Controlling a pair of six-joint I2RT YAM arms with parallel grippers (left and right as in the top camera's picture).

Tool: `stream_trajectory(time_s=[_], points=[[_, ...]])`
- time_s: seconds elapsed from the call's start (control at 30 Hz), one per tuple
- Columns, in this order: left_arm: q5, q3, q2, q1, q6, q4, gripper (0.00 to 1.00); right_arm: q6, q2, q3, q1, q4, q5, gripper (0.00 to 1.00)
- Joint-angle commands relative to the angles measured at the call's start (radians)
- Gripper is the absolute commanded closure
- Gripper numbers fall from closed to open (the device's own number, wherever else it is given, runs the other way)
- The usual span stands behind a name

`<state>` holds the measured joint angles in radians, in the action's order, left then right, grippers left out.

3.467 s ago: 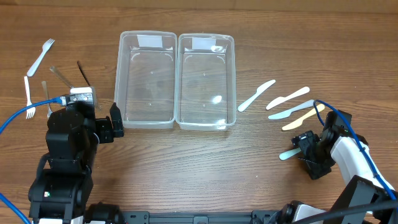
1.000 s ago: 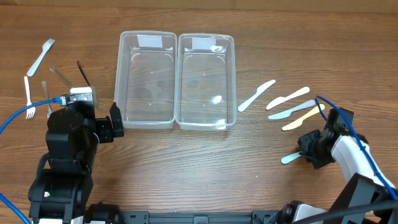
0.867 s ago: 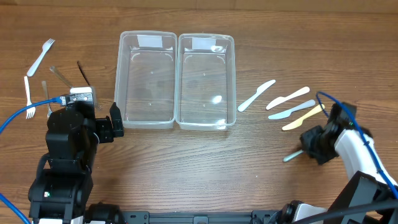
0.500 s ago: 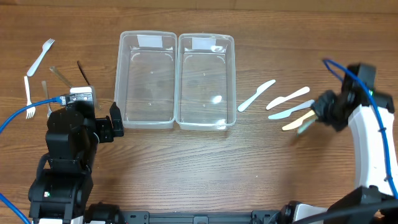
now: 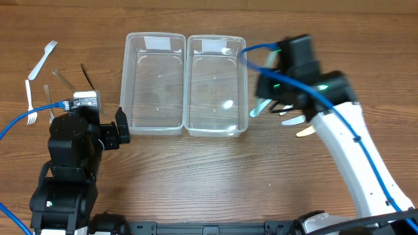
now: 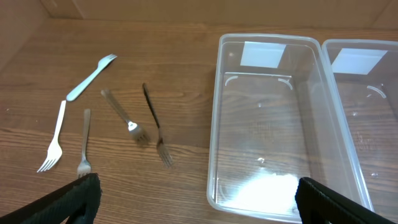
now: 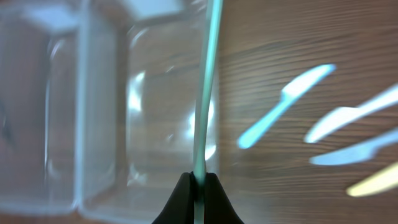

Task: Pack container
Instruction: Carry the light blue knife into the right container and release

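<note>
Right end effector (image 7: pixel 198 182) pressed together on teal plastic knife (image 7: pixel 206 87). It pinches near the middle, and the length runs straight out ahead, seen edge-on. Arm is up by the right-hand wall of right container (image 5: pixel 215 78). Knife is in the air and looks to project over the tub, not yet inside. Frames are blurred, so height above the rim can't be told.

Left end effector (image 6: pixel 199 208) spread wide, holding nothing, parked just beside left container (image 5: pixel 153 78). Forks (image 6: pixel 134 127) lie on counter (image 5: pixel 196 170) on its far side.

Step in hand, by judgement: drop-off of knife into right container. To do it well:
- Carry further over tub ctr before release.
- Line knife up w/ tub's long axis, else tip may catch a wall or bridge the rim.
- Lower close to tub floor, then open; light plastic likely to bounce or skid.
- Keep clear of loose knives (image 7: pixel 283 106) on counter beside tub.
</note>
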<state>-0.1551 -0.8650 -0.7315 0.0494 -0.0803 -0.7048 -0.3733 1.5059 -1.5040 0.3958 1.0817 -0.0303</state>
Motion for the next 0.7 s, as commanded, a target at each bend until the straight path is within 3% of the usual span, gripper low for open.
stream_trajectory(time_s=[0.0, 0.2, 0.5, 0.67], points=[[-0.009, -0.029, 0.0, -0.01, -0.021, 0.0, 0.0, 0.076, 0.088, -0.023, 0.082, -0.007, 0.003, 0.96], [0.005, -0.029, 0.0, -0.01, -0.022, -0.002, 0.0, 0.129, 0.285, -0.023, 0.1, -0.1, 0.083, 0.96], [0.018, -0.029, 0.0, -0.01, -0.022, -0.002, 0.0, 0.139, 0.318, -0.023, 0.1, -0.19, 0.089, 0.96], [0.018, -0.029, 0.0, -0.01, -0.022, -0.001, 0.0, 0.143, 0.318, -0.023, 0.1, -0.191, 0.089, 0.69]])
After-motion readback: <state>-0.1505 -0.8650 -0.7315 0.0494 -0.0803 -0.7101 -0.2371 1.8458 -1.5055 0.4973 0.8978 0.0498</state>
